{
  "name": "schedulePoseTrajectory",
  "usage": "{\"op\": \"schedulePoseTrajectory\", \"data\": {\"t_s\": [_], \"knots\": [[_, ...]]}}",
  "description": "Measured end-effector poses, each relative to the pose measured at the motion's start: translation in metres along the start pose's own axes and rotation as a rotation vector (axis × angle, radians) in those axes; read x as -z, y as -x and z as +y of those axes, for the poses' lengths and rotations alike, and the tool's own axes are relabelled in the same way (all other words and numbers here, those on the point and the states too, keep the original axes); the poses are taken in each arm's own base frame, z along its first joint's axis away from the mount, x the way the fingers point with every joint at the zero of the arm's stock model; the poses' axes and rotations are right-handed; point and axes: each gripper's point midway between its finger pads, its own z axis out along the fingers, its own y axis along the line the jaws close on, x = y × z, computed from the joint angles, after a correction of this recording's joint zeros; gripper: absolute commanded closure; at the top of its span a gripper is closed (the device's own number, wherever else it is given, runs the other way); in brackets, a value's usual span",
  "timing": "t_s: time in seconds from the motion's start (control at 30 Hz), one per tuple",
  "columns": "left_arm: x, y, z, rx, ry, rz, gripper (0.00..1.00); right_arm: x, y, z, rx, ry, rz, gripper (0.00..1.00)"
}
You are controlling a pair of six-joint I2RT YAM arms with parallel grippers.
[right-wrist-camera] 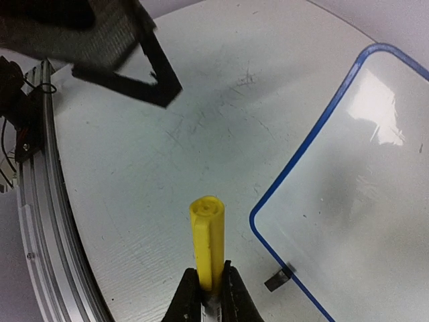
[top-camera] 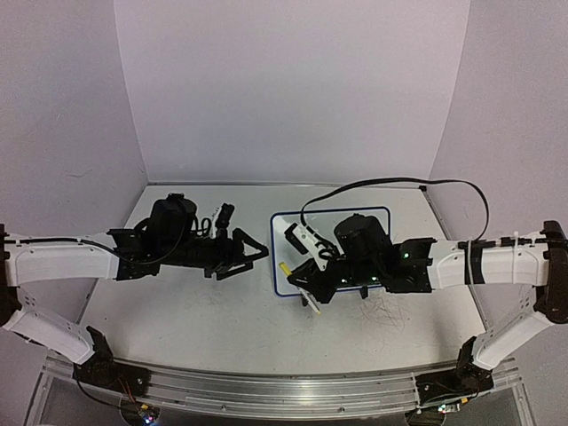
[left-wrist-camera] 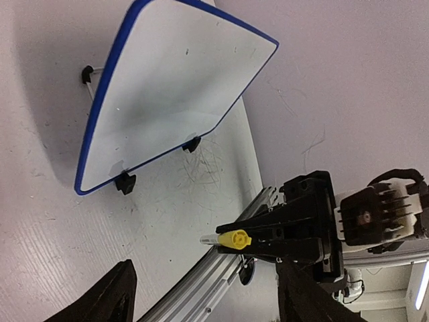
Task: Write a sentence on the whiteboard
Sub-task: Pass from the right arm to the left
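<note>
The whiteboard (top-camera: 373, 220) lies flat at the table's middle right, largely under my right arm. It has a blue rim and black feet. Its face shows no writing in the left wrist view (left-wrist-camera: 174, 80) or the right wrist view (right-wrist-camera: 362, 201), so the sentence is not visible. My right gripper (top-camera: 302, 282) is shut on a yellow-capped marker (top-camera: 285, 267) over the board's near left corner. The marker also shows in the right wrist view (right-wrist-camera: 208, 235) and the left wrist view (left-wrist-camera: 234, 239). My left gripper (top-camera: 257, 253) is open and empty, just left of the board.
Old dark marker scribbles (top-camera: 386, 311) stain the table near the board's front edge. An aluminium rail (top-camera: 284, 390) runs along the near edge. Grey walls close the back and sides. A black cable (top-camera: 399, 185) arcs over the board's far side.
</note>
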Motion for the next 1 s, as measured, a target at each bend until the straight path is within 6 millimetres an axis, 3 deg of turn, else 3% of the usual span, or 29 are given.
{"op": "schedulePoseTrajectory", "data": {"t_s": [0.13,0.33,0.53,0.87,1.0], "knots": [[-0.016,-0.015,-0.006,-0.023,-0.017,0.062,0.33,-0.001,0.012,0.008,0.005,0.047,-0.041,1.0],[-0.03,-0.023,-0.014,-0.058,-0.036,0.109,0.51,-0.006,0.012,0.013,0.003,0.074,-0.043,1.0],[-0.035,-0.027,-0.018,-0.084,-0.053,0.125,0.66,-0.005,0.015,0.013,-0.001,0.076,-0.054,1.0],[-0.042,-0.034,-0.021,-0.11,-0.059,0.151,0.8,-0.006,0.018,0.013,-0.014,0.078,-0.058,1.0],[-0.042,-0.032,-0.019,-0.111,-0.043,0.138,0.91,-0.006,0.019,0.013,-0.02,0.075,-0.063,0.93]]}}
